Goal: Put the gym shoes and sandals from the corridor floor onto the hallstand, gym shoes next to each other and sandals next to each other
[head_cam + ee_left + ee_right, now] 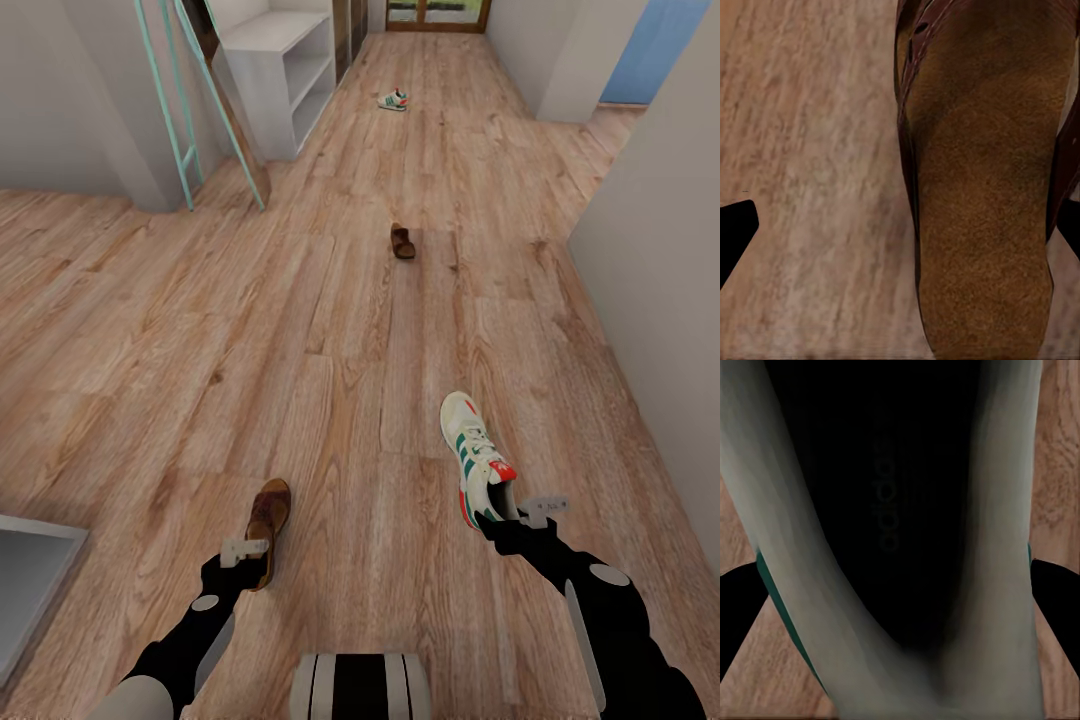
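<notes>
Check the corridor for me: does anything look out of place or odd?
The shoes are scattered, not paired: one sneaker lies far down the floor, one sandal mid-corridor. The other sandal is at the left gripper, the other sneaker at the right gripper. Nothing looks damaged.

Soft, even light is filling the corridor, brightest at the far doorway (438,12). Shadows are staying faint on the wood-plank floor (150,330) (no glare anywhere). Both wrist views are rendering smeared and soft, the sneaker's interior (885,472) sinking into near-black, floor grain blurring.
</notes>
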